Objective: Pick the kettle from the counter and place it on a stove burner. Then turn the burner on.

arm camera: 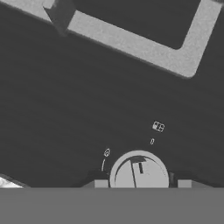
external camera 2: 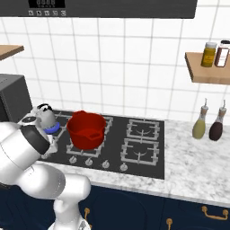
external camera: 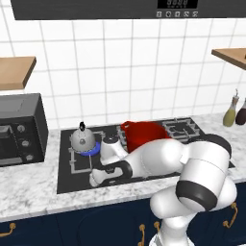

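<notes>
— Two dark tips of the tool [arm camera: 142,183] straddle a round knob [arm camera: 139,171] at the front of the black cooktop [external camera: 65,182].
— Pinching it?
— Can't tell from here.
— And the kettle [external camera: 82,139]?
— Upright on the stove burner [external camera: 76,162] at the left, a blue flame [external camera: 92,153] ringing its base. The red pot [external camera: 144,134] sits just beside it, the marbled table [external camera: 29,190] all round.

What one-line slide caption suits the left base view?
Kettle sits on the lit stove burner, beside the red pot, while the gripper reaches low at the cooktop's front edge.
</notes>
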Motion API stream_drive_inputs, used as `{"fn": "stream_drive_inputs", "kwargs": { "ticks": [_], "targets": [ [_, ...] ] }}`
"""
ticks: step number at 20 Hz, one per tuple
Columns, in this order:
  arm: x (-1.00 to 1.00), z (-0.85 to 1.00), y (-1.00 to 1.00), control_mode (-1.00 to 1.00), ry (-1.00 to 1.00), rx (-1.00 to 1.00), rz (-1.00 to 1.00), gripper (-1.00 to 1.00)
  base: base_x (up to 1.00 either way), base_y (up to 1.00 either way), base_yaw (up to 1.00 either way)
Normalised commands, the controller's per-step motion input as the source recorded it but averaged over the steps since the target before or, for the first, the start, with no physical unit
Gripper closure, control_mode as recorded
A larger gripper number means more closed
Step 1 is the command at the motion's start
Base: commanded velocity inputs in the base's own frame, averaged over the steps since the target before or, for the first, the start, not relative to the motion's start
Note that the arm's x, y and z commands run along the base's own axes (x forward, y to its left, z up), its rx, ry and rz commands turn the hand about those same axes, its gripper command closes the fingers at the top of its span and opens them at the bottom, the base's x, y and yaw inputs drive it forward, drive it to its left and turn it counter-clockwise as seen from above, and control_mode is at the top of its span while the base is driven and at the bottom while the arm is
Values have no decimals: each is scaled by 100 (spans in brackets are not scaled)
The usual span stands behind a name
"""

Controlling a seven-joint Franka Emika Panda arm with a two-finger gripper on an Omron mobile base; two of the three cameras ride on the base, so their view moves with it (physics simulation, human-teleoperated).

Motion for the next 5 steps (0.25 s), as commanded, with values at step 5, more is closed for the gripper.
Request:
{"fn": "stream_drive_inputs", "kwargs": {
  "ticks": [5],
  "targets": [
    [0,-1,0,-100,0,0,8,100,0,0,0]
  ]
}}
